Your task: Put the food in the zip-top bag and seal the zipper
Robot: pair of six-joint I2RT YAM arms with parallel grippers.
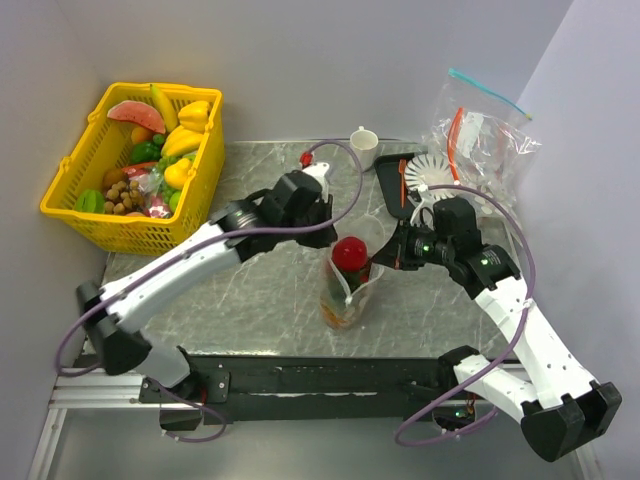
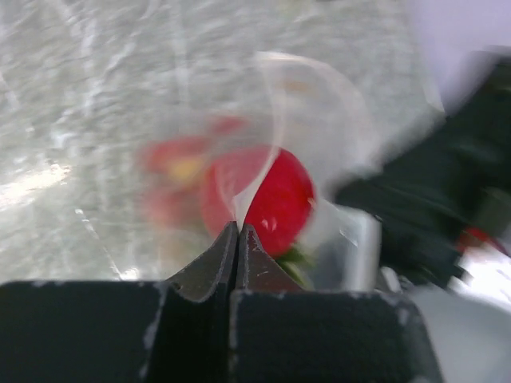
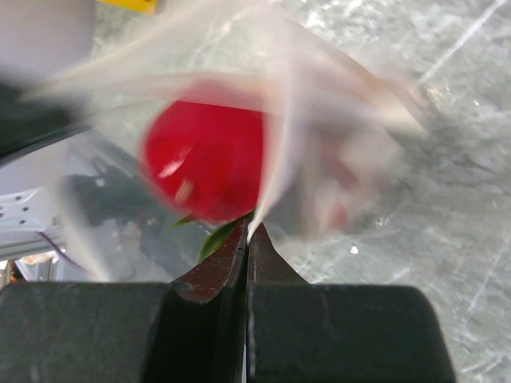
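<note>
The zip-top bag (image 1: 345,290) stands upright mid-table between both arms. A round red apple (image 1: 350,252) fills its mouth, with orange and red food (image 1: 342,312) lower inside. My left gripper (image 1: 326,240) is shut on the bag's left upper edge. In the left wrist view its tips (image 2: 238,228) pinch the clear film in front of the apple (image 2: 267,199), with a red and yellow blur beside it. My right gripper (image 1: 386,255) is shut on the right upper edge. In the right wrist view its tips (image 3: 248,233) grip the film beside the apple (image 3: 204,159). The zipper is too blurred to make out.
A yellow basket (image 1: 92,216) of toy fruit sits at the back left. At the back stand a white cup (image 1: 364,147) and a black tray (image 1: 393,185). Other clear bags (image 1: 482,135) with teal and orange strips lie at the back right.
</note>
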